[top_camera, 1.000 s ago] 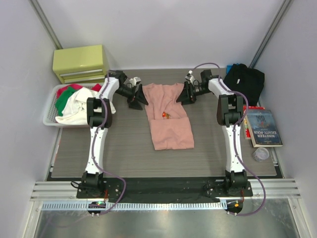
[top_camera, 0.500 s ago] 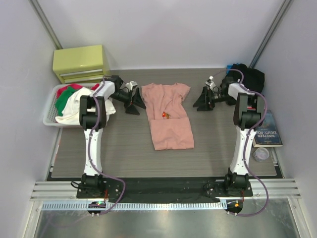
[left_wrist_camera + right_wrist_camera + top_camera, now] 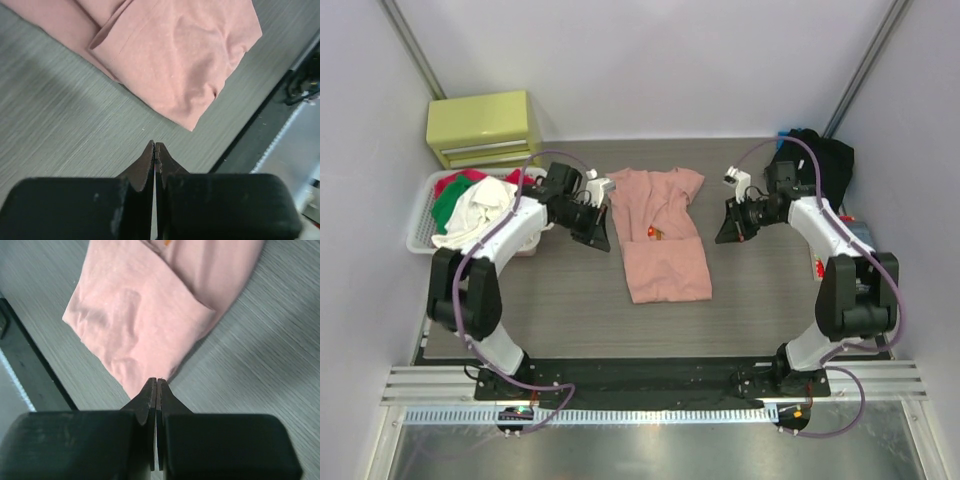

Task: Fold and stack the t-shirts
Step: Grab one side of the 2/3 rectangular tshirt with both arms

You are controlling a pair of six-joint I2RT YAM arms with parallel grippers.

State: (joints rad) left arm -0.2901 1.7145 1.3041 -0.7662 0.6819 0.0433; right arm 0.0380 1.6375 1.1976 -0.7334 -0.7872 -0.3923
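Grey bench (image 3: pixel 520 300) beneath everything. At its centre the salmon-pink t-shirt (image 3: pixel 660 240), laid flat as a long strip from 12 to 6 o'clock. Hem end already turned up over the body, its edge lying across the middle.

At 9 o'clock a white basket (image 3: pixel 417 240) heaped with red, green and white cloth, probably parked there as the waiting supply. Beyond it at 10 o'clock a yellow-green drawer box (image 3: pixel 485 125), clear of the working area. At 2 o'clock the black t-shirt (image 3: pixel 815 160), bunched at the far corner and by the look of it not yet folded.

Left pincer (image 3: pixel 598 235) just off the pink shirt's 9 o'clock edge, closed tight on nothing, over bare bench with a lower corner of the cloth ahead in its wrist view. Right pincer (image 3: pixel 728 232) mirrored at 3 o'clock, likewise closed and empty, apart from the cloth. Placed symmetrically, most likely for taking matching edges together on the next fold.
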